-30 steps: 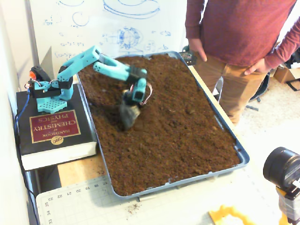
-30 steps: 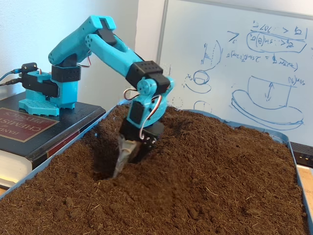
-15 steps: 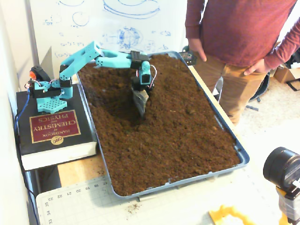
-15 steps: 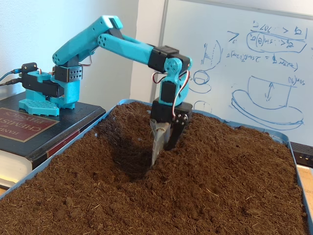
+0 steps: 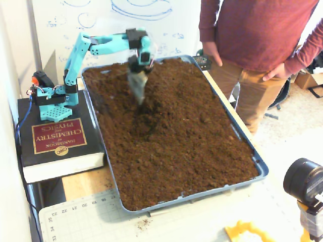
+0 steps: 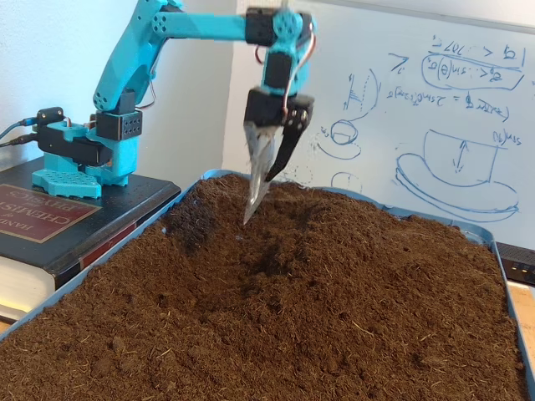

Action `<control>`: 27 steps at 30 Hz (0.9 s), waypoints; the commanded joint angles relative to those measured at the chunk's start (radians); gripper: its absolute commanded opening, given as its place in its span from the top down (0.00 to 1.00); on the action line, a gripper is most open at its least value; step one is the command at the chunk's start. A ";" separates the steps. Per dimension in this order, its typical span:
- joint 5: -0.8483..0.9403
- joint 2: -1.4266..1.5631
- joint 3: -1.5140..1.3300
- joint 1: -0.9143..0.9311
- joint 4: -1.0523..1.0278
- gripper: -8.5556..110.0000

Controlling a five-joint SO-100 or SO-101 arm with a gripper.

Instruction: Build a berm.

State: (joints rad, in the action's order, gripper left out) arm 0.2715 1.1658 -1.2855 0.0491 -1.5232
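Note:
My turquoise arm holds its gripper (image 5: 140,97) (image 6: 259,199) in the air above the far part of the soil, pointing down. Its jaws meet near the tip, shut, with a long metal blade reaching lower; nothing shows between them. Under and just in front of the tip lies a dark dug-out hollow (image 5: 143,123) (image 6: 267,259). To the right of that hollow the loose brown soil rises in a low ridge, the berm (image 5: 169,108) (image 6: 343,225), with sloping sides. The gripper hangs clear of it, touching no soil.
A blue tray (image 5: 255,159) (image 6: 25,317) holds all the soil. The arm's base (image 5: 50,98) (image 6: 79,150) stands on a thick book (image 5: 55,138) left of the tray. A person (image 5: 252,40) stands at its far right side. A camera (image 5: 304,182) sits at the front right.
The gripper has come up out of the soil and swung toward the far end of the tray. The spot it left shows as a dark hollow with soil pushed up beside it.

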 commanded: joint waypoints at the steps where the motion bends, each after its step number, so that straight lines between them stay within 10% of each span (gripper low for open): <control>1: -0.012 0.137 -0.187 -0.026 0.184 0.92; 27: -0.094 0.701 -1.362 -0.048 1.086 0.92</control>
State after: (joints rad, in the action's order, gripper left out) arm 0.1871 1.8086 -2.6354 0.0031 -0.5016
